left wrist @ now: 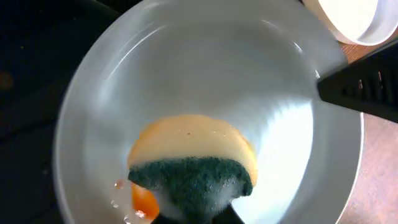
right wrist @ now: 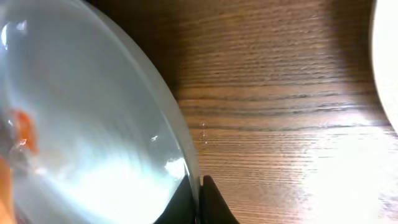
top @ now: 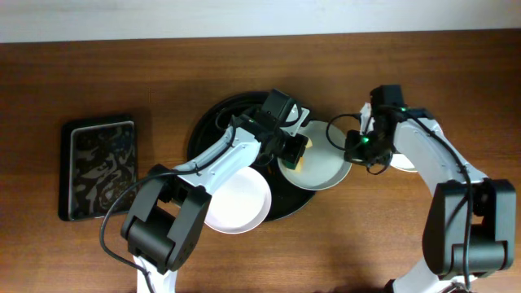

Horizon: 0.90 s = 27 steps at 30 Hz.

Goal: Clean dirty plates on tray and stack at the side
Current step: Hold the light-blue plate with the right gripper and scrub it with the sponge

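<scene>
A pale white plate lies at the right edge of the large round black tray. My left gripper is shut on a yellow-and-green sponge pressed into this plate, beside an orange smear. My right gripper is shut on the plate's right rim, fingers pinching it. A second white plate lies at the tray's front edge. A third white plate sits on the table at the right, mostly hidden under my right arm.
A small rectangular black mottled sponge tray stands at the far left. Brown wooden table surrounds everything. In the right wrist view the side plate's edge shows at the far right.
</scene>
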Each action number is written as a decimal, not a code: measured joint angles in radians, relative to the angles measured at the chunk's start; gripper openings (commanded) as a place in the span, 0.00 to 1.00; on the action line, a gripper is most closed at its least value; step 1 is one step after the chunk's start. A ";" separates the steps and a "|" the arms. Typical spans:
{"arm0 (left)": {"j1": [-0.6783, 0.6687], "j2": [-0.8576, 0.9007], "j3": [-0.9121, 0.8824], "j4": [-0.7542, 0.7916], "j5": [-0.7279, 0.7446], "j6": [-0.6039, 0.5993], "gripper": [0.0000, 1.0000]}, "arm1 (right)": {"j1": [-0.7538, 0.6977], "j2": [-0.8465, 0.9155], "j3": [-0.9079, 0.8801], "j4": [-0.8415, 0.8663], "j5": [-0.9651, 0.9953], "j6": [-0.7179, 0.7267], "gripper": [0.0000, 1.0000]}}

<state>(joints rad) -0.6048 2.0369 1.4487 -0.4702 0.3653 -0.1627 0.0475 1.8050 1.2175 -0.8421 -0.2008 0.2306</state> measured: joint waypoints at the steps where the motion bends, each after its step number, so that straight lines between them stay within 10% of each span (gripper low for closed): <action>1: 0.000 0.000 0.000 0.001 -0.004 0.000 0.00 | 0.048 -0.002 0.006 -0.008 0.079 0.026 0.04; 13: -0.001 0.120 0.021 0.052 0.063 -0.214 0.00 | 0.189 -0.014 0.011 -0.062 0.340 0.136 0.04; 27: -0.031 0.169 0.266 -0.257 -0.446 -0.109 0.00 | 0.197 -0.014 0.096 -0.181 0.410 0.137 0.04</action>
<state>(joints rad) -0.6357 2.2063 1.7145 -0.7273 -0.0803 -0.2722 0.2447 1.7905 1.3132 -1.0233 0.2092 0.3672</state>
